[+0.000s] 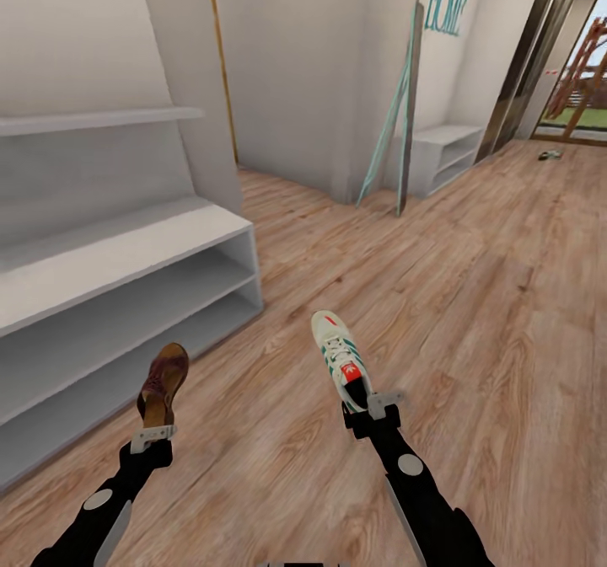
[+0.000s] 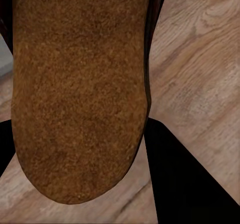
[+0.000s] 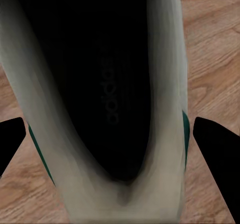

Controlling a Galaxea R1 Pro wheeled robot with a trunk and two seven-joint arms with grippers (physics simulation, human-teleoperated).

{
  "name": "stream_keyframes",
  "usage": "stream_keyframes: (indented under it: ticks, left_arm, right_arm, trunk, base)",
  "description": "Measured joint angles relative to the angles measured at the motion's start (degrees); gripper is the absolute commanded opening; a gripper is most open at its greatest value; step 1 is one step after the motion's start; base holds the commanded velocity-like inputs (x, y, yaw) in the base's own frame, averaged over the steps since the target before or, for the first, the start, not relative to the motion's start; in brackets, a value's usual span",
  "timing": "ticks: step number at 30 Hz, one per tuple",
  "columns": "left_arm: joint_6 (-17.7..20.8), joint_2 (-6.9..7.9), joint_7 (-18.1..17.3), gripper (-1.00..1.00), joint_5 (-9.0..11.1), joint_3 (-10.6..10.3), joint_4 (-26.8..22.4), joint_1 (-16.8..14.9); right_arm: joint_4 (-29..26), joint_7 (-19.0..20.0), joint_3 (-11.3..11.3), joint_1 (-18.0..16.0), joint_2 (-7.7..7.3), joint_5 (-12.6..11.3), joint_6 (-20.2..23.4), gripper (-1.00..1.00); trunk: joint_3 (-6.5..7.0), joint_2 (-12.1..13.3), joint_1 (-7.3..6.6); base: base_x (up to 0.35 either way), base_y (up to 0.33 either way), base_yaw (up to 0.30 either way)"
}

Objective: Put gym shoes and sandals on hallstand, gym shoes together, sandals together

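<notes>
While the left fingers (image 1: 153,437) clamp the light, flat sandal (image 1: 163,382) by its heel, the right fingers (image 1: 372,409) clamp the stiffer gym shoe (image 1: 339,356) by its heel, both above the corridor floor (image 1: 472,314).

Both arms are matte black with rounded, segmented housings. Each forearm carries a flat light-grey disc set into the shell and a long pale-grey panel running along its side. The left end effector (image 1: 153,437) ends in a small light-grey bracket with dark screw holes, mounted on a black wrist block. The right end effector (image 1: 371,407) has the same pale bracket across a chunkier black block. In the wrist views the fingers (image 3: 216,154) appear as plain black wedges without markings; no cables are visible.
</notes>
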Motion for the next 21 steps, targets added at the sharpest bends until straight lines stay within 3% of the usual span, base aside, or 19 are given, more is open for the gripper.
stream_keyframes:
  ticks: [7,21]
  left_arm:
    - [-0.1,0.01,0.0,-1.00,0.0,0.0,0.0,0.0]
    - [-0.1,0.09,0.0,-1.00,0.2,0.0,0.0,0.0]
  right_arm:
    - [-0.1,0.0,0.0,0.0,0.00,0.0,0.0,-1.00]
    - [-0.1,0.0,0.0,0.0,0.00,0.0,0.0,-1.00]
  trunk:
    - [0.00,0.0,0.01]
    - [0.00,0.0,0.02]
  base:
    - [0.166,-0.167,0.280]
    - [0.007,-0.007,0.280]
